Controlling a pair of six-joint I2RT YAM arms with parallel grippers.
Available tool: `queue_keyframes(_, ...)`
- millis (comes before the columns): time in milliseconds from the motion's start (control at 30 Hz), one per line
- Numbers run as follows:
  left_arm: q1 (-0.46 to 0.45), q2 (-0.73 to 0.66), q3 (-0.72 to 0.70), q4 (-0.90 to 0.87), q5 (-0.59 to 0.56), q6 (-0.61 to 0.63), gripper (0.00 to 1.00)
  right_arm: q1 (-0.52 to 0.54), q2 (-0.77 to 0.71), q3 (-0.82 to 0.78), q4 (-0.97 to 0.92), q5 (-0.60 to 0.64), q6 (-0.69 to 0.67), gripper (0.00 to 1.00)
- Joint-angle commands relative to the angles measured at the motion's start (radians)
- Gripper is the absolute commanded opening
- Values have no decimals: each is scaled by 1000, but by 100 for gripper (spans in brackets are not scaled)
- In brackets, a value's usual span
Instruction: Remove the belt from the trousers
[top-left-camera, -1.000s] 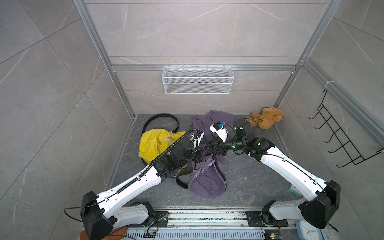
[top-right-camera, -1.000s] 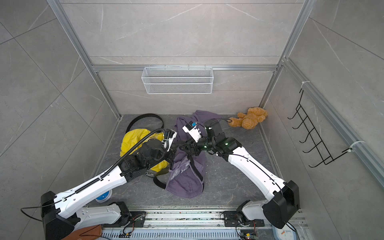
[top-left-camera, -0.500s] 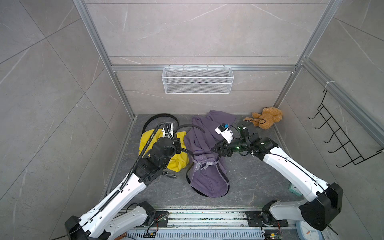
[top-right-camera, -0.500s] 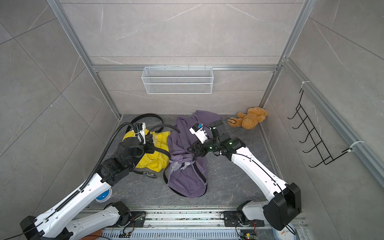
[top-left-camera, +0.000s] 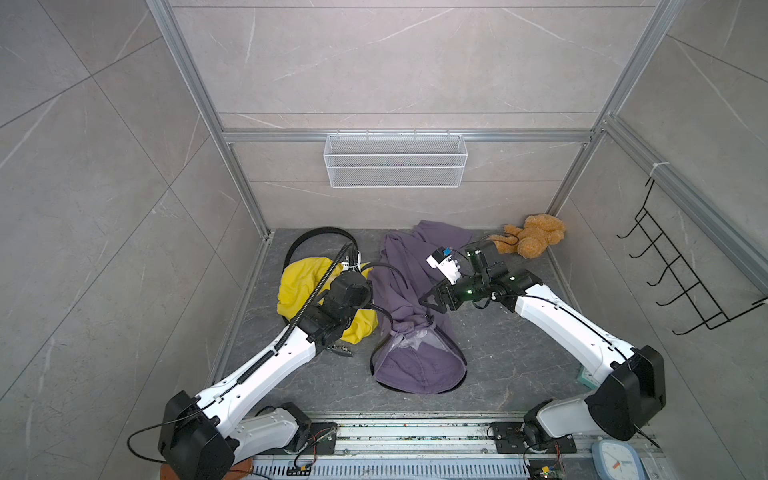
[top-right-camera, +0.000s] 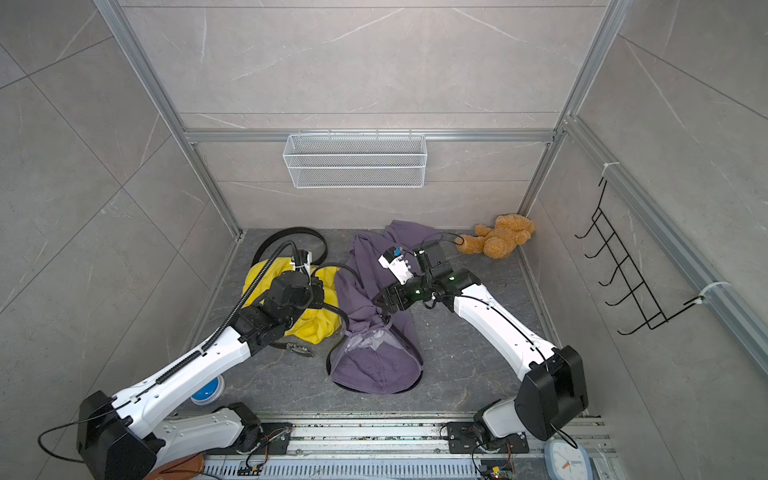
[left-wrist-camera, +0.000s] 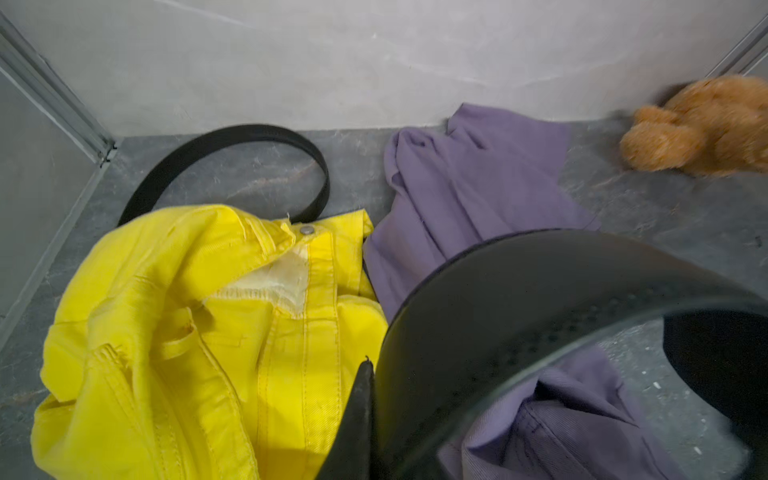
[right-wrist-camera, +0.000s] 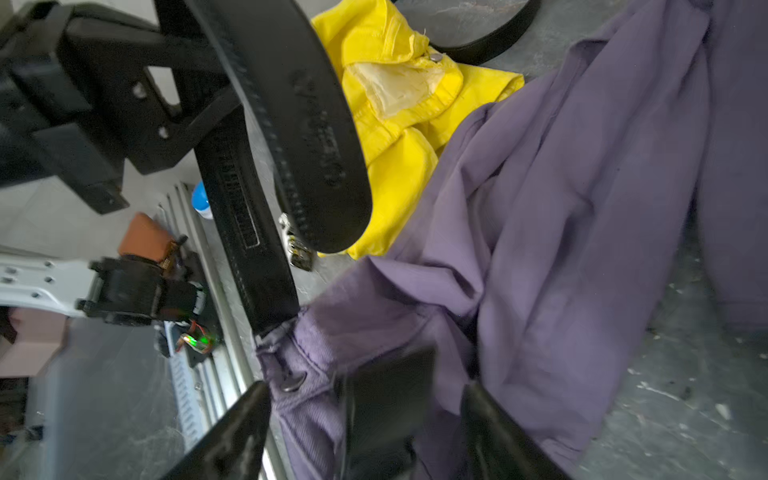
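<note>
The black leather belt (right-wrist-camera: 307, 124) is threaded through the waistband of the purple cotton trousers (top-left-camera: 415, 365). These lie crumpled mid-floor on the grey stone floor (top-left-camera: 519, 353), with the waist opening toward the arm bases. One end of the belt leaves a loop beside the waist button and curves upward; the remainder circles the waistband.

Crumpled yellow denim trousers (top-left-camera: 299, 282) touch the purple pair on the left. A second black belt (left-wrist-camera: 232, 132) arcs behind them. A brown plush bear (top-left-camera: 534, 241) lies in the back right corner, well apart.

The left gripper (right-wrist-camera: 199, 104) hangs above the yellow trousers, jaws clamped on the raised belt end. The right gripper (top-left-camera: 429, 304) reaches in from the right, jaws spread apart on either side of the waistband fabric near the button, gripping nothing
</note>
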Motion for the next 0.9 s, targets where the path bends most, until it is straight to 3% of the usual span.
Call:
queue_keyframes(0, 44, -13, -23, 54, -2, -54, 0, -5, -36, -5, 5, 43, 11, 83)
queue_keyframes(167, 86, -13, -62, 37, -44, -65, 0, 4, -73, -121, -29, 100, 23, 86)
queue_keyframes(300, 93, -30, -100, -3, -68, -102, 0, 88, -99, -267, 11, 210, 38, 86)
queue_keyframes(533, 93, -101, -162, -157, -106, -253, 0, 239, 30, -305, 59, 410, -42, 86)
queue_keyframes(567, 93, -122, -172, -177, -118, -275, 6, 257, 50, -298, 66, 423, -61, 86)
queue_keyframes(767, 93, -215, -202, -259, -173, -325, 11, 308, 151, -282, 136, 584, -101, 77)
queue_keyframes(867, 93, -221, -200, -276, -174, -327, 11, 309, 185, -282, 189, 608, -122, 70)
